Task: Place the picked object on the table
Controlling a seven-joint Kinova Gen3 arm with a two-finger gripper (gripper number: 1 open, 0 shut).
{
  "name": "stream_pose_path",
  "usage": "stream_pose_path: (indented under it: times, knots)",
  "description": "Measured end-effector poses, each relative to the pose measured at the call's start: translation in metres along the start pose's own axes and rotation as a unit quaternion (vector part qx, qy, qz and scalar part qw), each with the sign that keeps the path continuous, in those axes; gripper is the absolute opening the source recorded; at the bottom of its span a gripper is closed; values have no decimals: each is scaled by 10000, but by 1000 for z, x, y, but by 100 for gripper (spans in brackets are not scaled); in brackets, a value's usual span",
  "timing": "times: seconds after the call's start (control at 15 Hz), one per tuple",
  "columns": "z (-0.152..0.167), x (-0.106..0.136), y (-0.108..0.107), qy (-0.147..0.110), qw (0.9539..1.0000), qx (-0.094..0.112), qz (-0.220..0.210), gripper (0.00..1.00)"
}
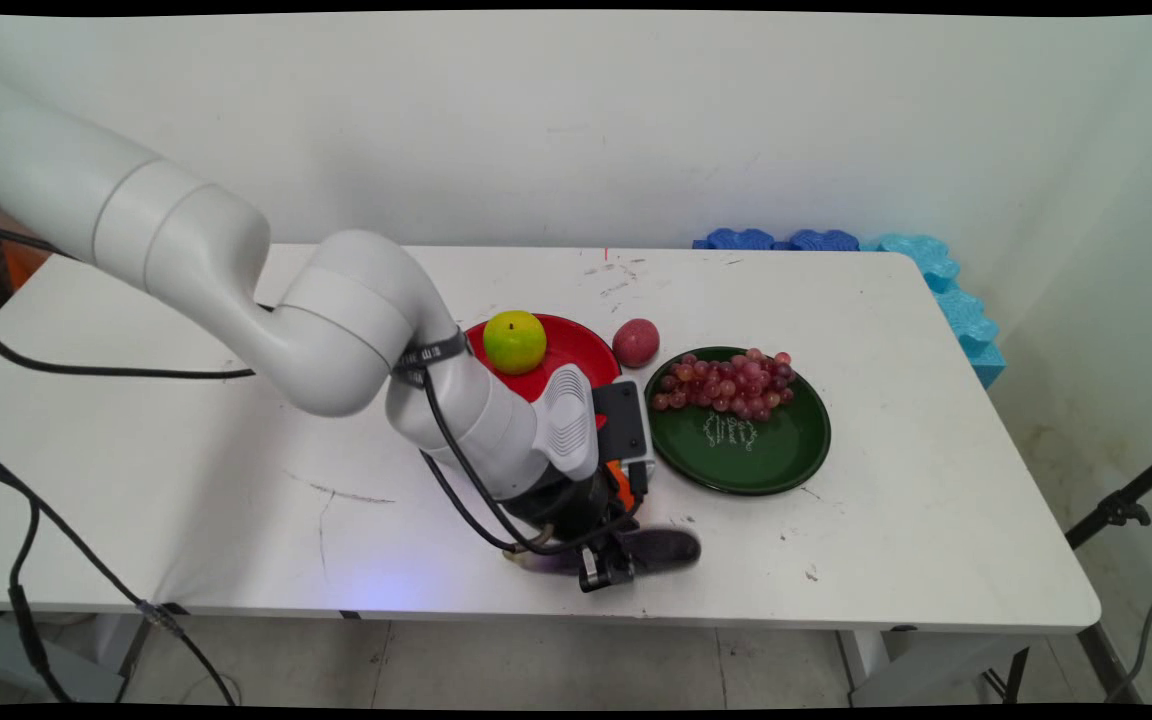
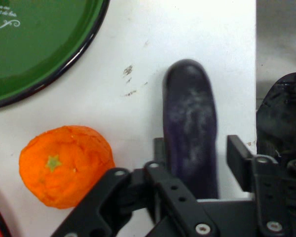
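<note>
My gripper (image 1: 606, 570) is down at the table's near edge, astride a dark purple eggplant (image 1: 664, 548) that lies flat on the white table. In the hand view the eggplant (image 2: 190, 133) runs up between the two fingers. The left finger (image 2: 159, 148) is against its side and the right finger (image 2: 237, 155) stands a small gap away, so the gripper (image 2: 197, 150) is open around it. An orange (image 2: 64, 165) sits just to the left of the hand, mostly hidden behind the wrist in the main view.
A green plate (image 1: 736, 470) with red grapes (image 1: 731, 383) lies right of the arm, its rim (image 2: 34, 54) close to the orange. Behind it are a red plate (image 1: 576, 350) bearing a green apple (image 1: 514, 341) and a reddish fruit (image 1: 636, 342). Blue foam (image 1: 936, 270) lines the far right corner.
</note>
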Motion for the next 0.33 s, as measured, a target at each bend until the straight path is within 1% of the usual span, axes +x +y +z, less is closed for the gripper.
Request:
stream_pose_path:
  times: [0.33]
  knots:
    - [5, -1, -1, 86, 10000, -23, -26, 100]
